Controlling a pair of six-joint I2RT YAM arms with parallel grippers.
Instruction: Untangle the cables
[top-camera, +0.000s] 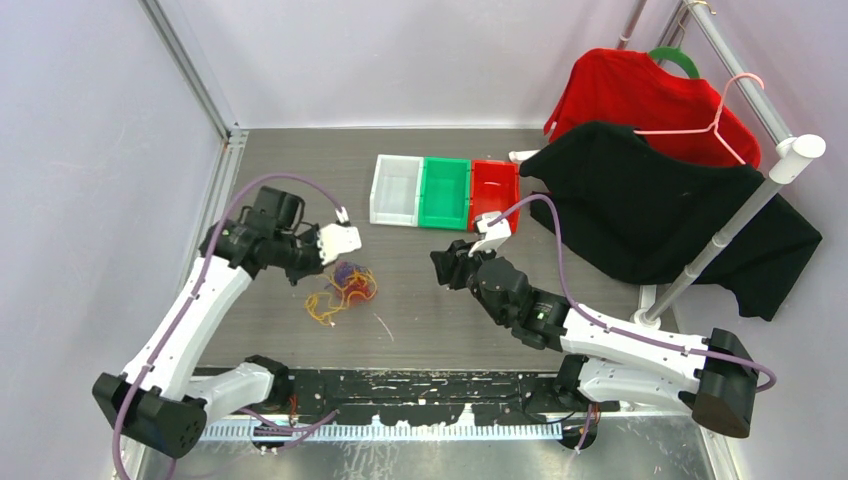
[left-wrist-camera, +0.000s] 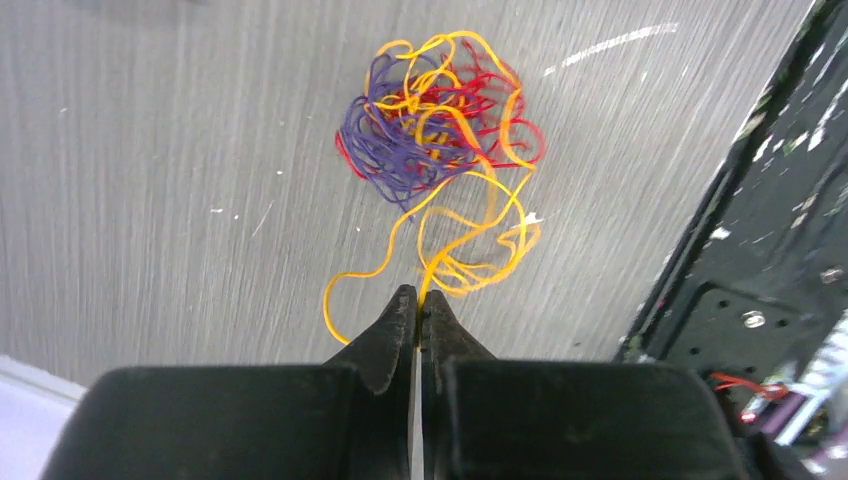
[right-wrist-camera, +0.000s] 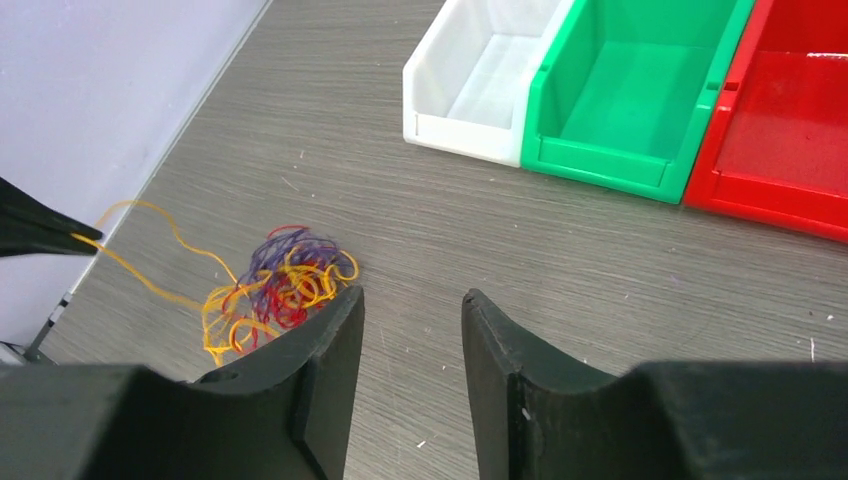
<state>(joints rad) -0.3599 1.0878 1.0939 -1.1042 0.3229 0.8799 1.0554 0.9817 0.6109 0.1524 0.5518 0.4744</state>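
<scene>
The cables lie on the tabletop as one knotted clump, near the white bin, on its arm-ward side. The left hand is pinched closed on an orange strand. The right hand, half open, holds nothing. Untangling looks barely begun.

No writing, label, brand mark, number or sign can be read in any of the three views.
</scene>
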